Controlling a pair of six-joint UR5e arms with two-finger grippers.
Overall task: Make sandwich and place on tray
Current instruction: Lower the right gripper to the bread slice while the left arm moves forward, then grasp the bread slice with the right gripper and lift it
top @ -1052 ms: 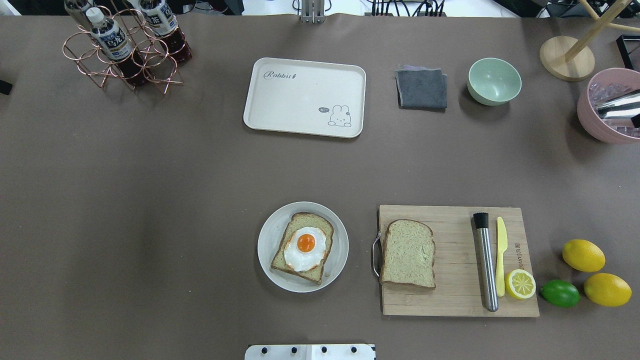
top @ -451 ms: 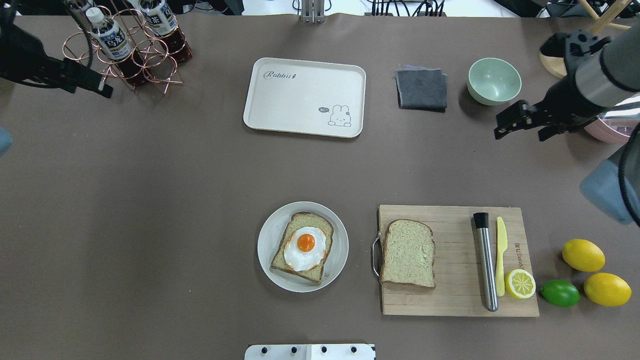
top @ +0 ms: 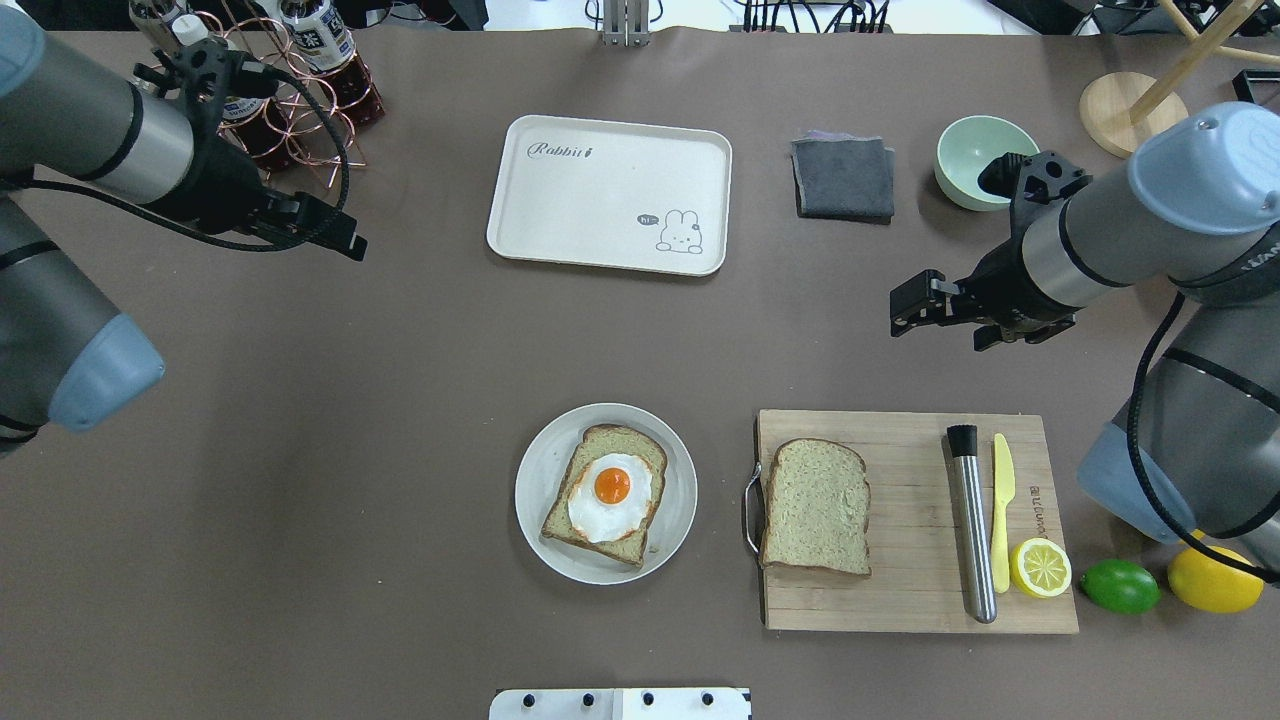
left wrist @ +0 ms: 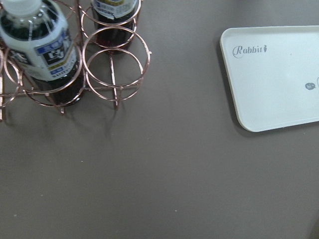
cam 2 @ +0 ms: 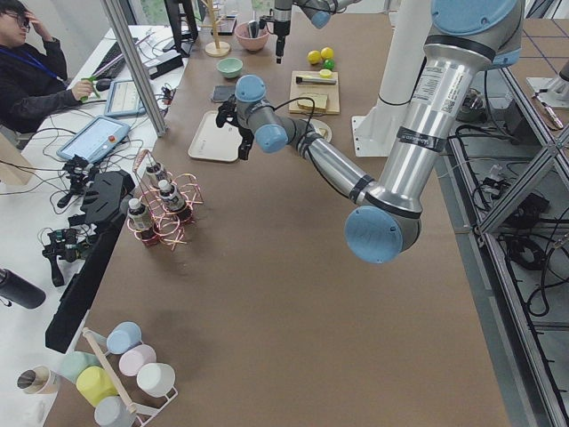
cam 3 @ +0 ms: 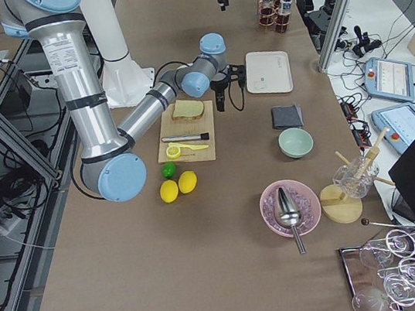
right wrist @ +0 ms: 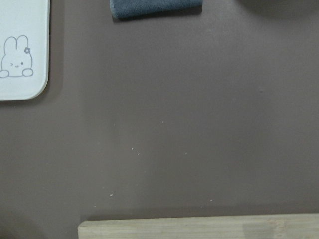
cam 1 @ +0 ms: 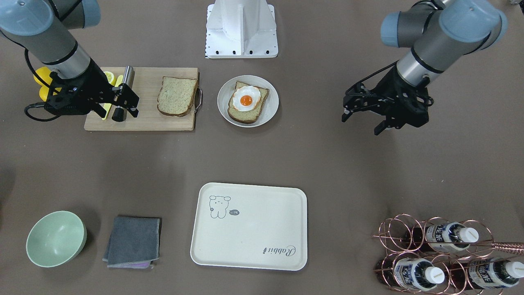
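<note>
One bread slice (top: 640, 455) topped with the fried egg (top: 610, 497) lies on a round white plate (top: 535, 500). The second bread slice (top: 815, 507) lies on the wooden cutting board (top: 900, 600). The cream tray (top: 610, 195) is bare at the far middle. My left gripper (top: 330, 235) hovers open and empty between the bottle rack and the tray. My right gripper (top: 935, 315) hovers open and empty above the table, just beyond the board's far edge. The left wrist view shows the tray's corner (left wrist: 279, 74). The right wrist view shows its rabbit corner (right wrist: 20, 50) and the board's edge (right wrist: 199, 228).
A copper rack with bottles (top: 260, 90) stands far left. A grey cloth (top: 845, 178) and a green bowl (top: 975, 150) sit right of the tray. A metal muddler (top: 972, 525), yellow knife (top: 1001, 510) and lemon half (top: 1040, 568) lie on the board. A lime (top: 1120, 586) and two lemons (top: 1215, 580) lie beside it.
Both arms have swung in from the table's sides toward the middle. The left gripper moved right past the bottle rack. The right gripper moved left and nearer the board. The food has not moved.
</note>
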